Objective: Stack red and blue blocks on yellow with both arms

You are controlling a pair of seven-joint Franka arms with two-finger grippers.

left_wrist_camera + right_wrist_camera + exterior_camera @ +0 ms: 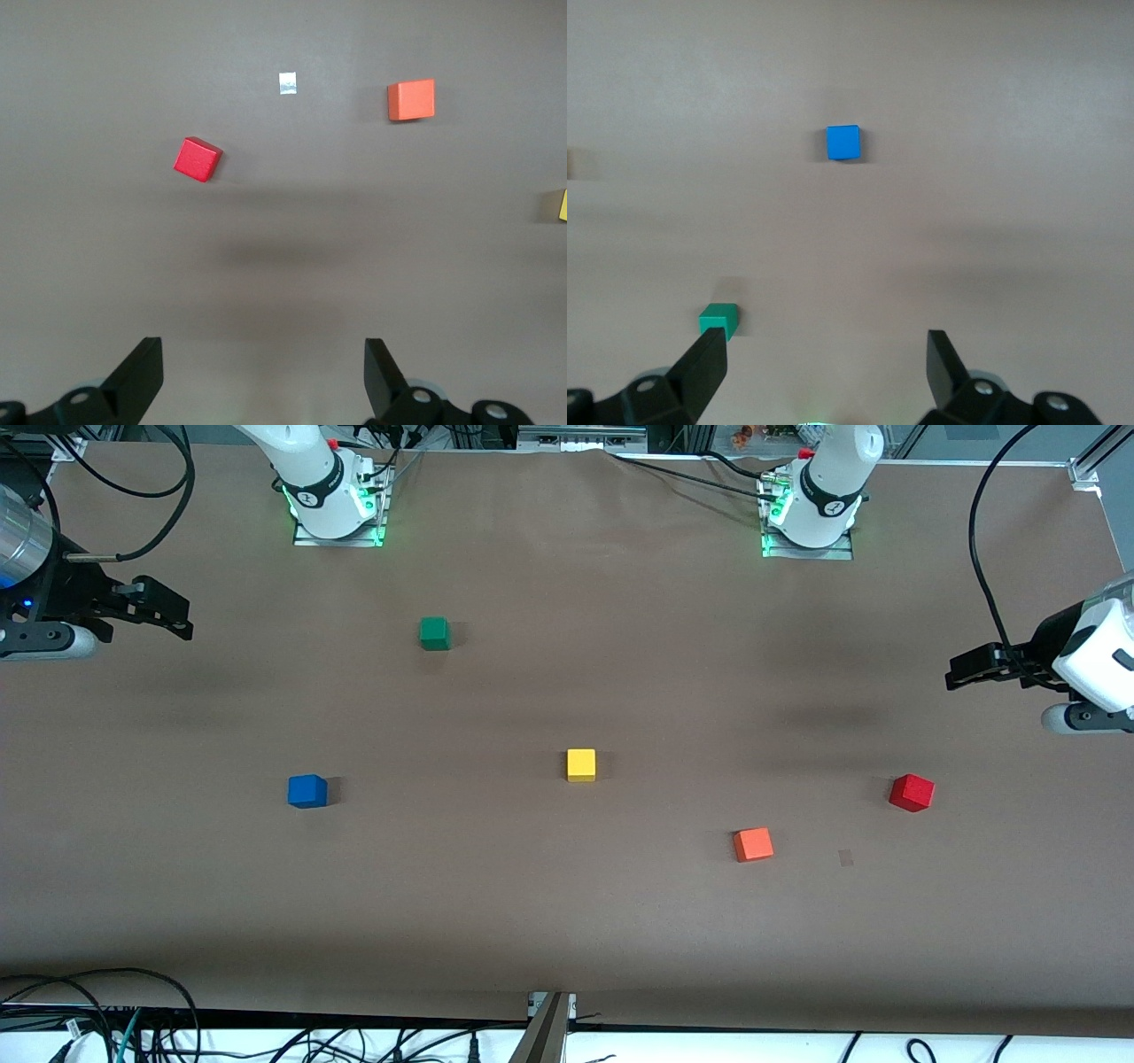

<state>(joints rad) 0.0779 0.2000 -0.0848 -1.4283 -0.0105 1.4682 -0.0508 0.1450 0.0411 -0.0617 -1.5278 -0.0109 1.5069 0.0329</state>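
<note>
The yellow cube [581, 764] sits mid-table; only its edge shows in the left wrist view [563, 204]. The blue cube [306, 790] lies toward the right arm's end and shows in the right wrist view [842, 142]. The red cube [912, 792] lies toward the left arm's end and shows in the left wrist view [197, 159]. My right gripper [182, 615] hangs open and empty over the right arm's end of the table [827, 367]. My left gripper [955, 673] hangs open and empty over the left arm's end [263, 372]. Neither gripper touches a cube.
An orange cube [753, 844] [411, 100] lies between yellow and red, nearer to the front camera. A green cube [434, 633] [719, 319] lies nearer the robot bases. A small pale patch [846, 857] [287, 83] marks the brown table cover. Cables run along the table's front edge.
</note>
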